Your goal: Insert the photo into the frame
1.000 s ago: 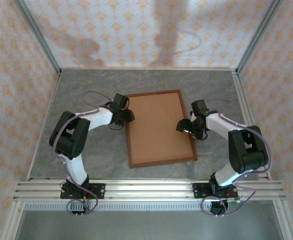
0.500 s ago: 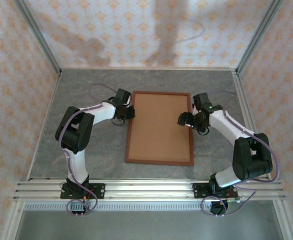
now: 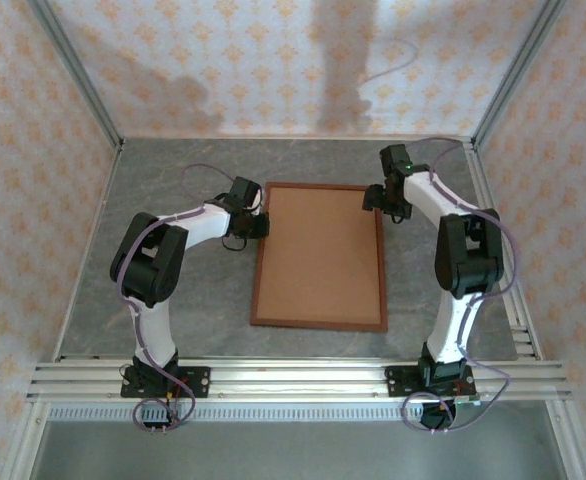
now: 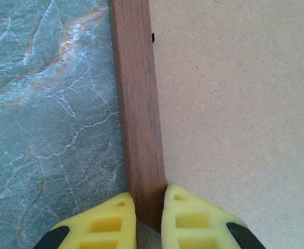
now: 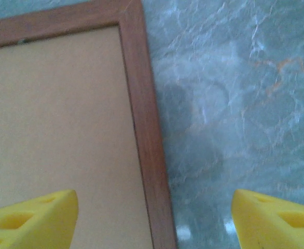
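The frame, thin reddish-brown moulding, lies flat in the middle of the table with a plain brown board inside it. The photo is hidden. My left gripper is at the frame's left rail near the far end. In the left wrist view its yellow fingers pinch that rail from both sides, so the gripper is shut on it. My right gripper hovers over the frame's far right corner. In the right wrist view it stands wide open astride the right rail, touching nothing.
The tabletop is grey-green marbled stone, bare around the frame. Patterned walls with aluminium posts close in the left, far and right sides. An aluminium rail carrying both arm bases runs along the near edge.
The frame has swung from tilted to square with the table. My left gripper has shut on the left rail. My right gripper has moved from mid right rail to the far right corner.
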Robot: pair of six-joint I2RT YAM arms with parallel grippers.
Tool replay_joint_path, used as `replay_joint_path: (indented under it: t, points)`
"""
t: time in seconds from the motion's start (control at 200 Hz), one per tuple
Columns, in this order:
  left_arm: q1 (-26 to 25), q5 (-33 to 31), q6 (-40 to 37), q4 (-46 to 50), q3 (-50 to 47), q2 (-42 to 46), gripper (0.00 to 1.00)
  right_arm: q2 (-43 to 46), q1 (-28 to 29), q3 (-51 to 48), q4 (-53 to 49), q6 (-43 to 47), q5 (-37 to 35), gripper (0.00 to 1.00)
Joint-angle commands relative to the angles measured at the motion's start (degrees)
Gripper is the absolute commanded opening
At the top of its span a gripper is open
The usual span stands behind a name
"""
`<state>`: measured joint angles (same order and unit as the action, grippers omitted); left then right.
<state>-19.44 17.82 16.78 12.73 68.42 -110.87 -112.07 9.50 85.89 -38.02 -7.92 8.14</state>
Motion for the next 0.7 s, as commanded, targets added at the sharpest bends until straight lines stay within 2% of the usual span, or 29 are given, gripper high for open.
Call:
replay_joint_path:
  t: [0.0,0.23,0.696]
  points:
    - [0.4,0.1,-1.9,4.6,-1.3,0.5,0.13,-3.9,-1.1,4.7,-4.5,2.4,-4.1,0.74]
    - [0.4,0.2,-1.7,4.5,-1.0,0.4,0.13,-8.5,-2.4,8.8,-5.9,3.6,-3.2,0.61]
    - [0.4,1.2,-1.3,4.5,-0.9,0.0,0.13,-14.0,-2.4,12.0,-6.8,4.1,1.3,0.56]
